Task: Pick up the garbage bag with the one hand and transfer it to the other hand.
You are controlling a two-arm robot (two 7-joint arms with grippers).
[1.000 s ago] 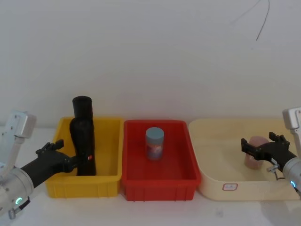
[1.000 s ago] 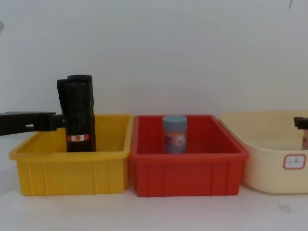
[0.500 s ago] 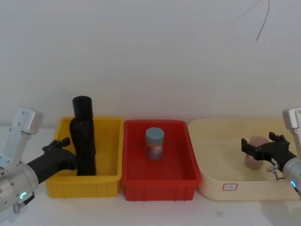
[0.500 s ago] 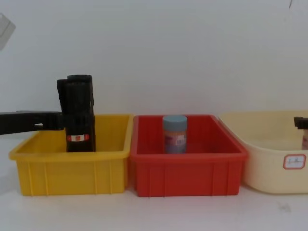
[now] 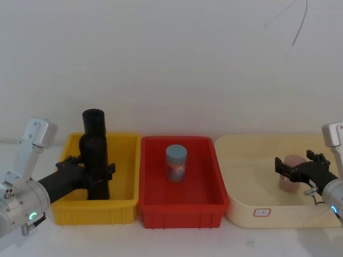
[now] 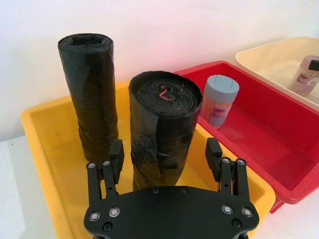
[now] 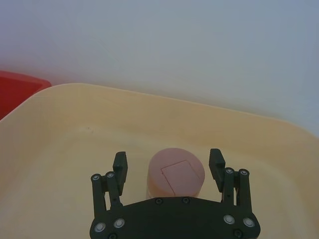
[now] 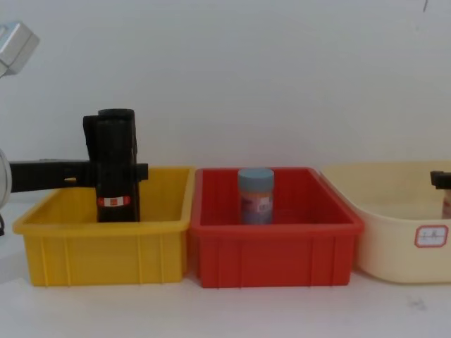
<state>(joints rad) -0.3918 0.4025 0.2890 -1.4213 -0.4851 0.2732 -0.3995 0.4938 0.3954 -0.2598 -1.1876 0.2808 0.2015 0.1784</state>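
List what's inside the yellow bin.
Two black plastic-bag rolls stand in the yellow plastic bin: one with a red-and-white band, between the left tool's open fingers, and a plain one behind it, its lower part covered in head view.

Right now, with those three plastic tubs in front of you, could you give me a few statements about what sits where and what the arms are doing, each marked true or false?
1. The tall black roll of garbage bags with a red-and-white band stands in the yellow plastic bin. True.
2. The left gripper has lifted that roll clear of the bin. False: the roll stands in the bin between its open fingers.
3. A small cylindrical jar with a grey-blue lid stands in the red plastic bin. True.
4. The right gripper hangs over the red bin. False: it is over the cream tub, open around a pink container.
5. The yellow bin holds one roll. False: a plain black roll stands beside the banded one.
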